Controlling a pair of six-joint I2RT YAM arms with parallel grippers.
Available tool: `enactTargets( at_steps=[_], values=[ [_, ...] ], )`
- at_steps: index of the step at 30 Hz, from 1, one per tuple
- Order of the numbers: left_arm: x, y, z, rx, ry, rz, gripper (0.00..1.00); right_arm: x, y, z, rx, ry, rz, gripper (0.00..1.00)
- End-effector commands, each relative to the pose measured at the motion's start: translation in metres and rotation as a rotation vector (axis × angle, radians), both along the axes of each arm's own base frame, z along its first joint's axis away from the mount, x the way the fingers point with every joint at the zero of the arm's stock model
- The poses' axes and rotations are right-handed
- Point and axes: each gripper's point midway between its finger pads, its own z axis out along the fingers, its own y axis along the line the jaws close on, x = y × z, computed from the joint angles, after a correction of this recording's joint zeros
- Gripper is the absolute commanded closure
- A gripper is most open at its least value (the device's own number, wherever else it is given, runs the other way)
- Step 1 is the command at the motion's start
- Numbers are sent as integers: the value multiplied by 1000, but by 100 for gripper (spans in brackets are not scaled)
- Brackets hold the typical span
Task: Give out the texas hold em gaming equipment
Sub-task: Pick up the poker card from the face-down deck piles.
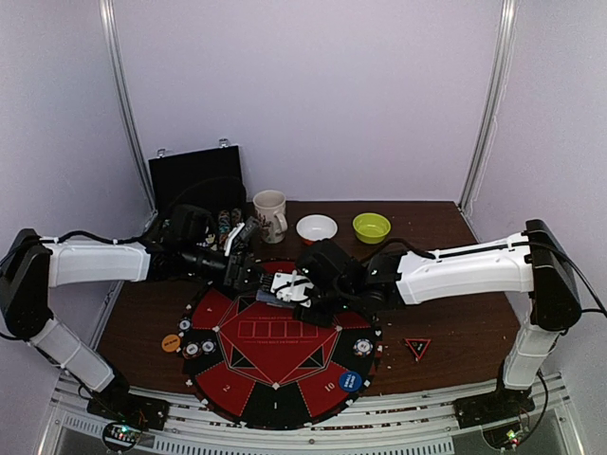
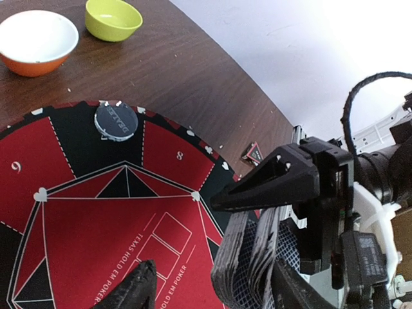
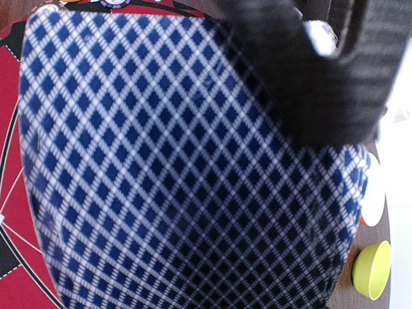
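Observation:
A deck of blue-diamond-backed playing cards point(image 1: 285, 283) hangs above the mat's far edge, bent into two bundles. My right gripper point(image 1: 297, 287) is shut on it. The top card's back point(image 3: 167, 167) fills most of the right wrist view, with one black finger showing across it. In the left wrist view the deck point(image 2: 254, 254) stands on edge between my left gripper's point(image 2: 212, 280) wide-open fingers, nearer the right finger point(image 2: 296, 290). Striped chips point(image 1: 199, 348) and an orange disc point(image 1: 171, 342) lie at the mat's left. A chip point(image 1: 363, 346), a blue disc point(image 1: 350, 381) and the red-black triangle point(image 1: 417, 347) lie at the right.
The round red-and-black mat point(image 1: 275, 365) lies at the table's front. An open black case point(image 1: 196, 180) with chip stacks point(image 1: 226, 224) stands at the back left. A mug point(image 1: 270, 215), a white bowl point(image 1: 316, 227) and a green bowl point(image 1: 371, 227) stand behind the mat.

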Motion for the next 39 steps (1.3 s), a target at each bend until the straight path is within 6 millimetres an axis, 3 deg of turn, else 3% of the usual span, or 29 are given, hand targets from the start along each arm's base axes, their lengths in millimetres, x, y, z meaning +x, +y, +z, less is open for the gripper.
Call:
enactTargets(
  at_steps=[1, 7, 13, 17, 26, 36, 39],
  values=[
    [8, 5, 31, -47, -68, 4, 38, 1, -2, 21, 39, -36, -11, 48],
    [1, 7, 31, -41, -66, -22, 39, 1, -2, 22, 38, -41, -12, 49],
    [-10, 8, 44, -73, -68, -61, 56, 2, -3, 20, 31, -44, -14, 49],
    [-15, 9, 40, -71, -54, -72, 68, 2, -2, 20, 33, -44, -11, 49],
    [-12, 8, 25, -46, -16, -63, 73, 3, -1, 22, 33, -47, -9, 50],
    [-21, 6, 32, -82, -7, -113, 100, 3, -4, 22, 26, -53, -16, 51],
    [-22, 7, 34, -85, -9, -114, 100, 4, -4, 22, 25, -55, -18, 51]
  ],
)
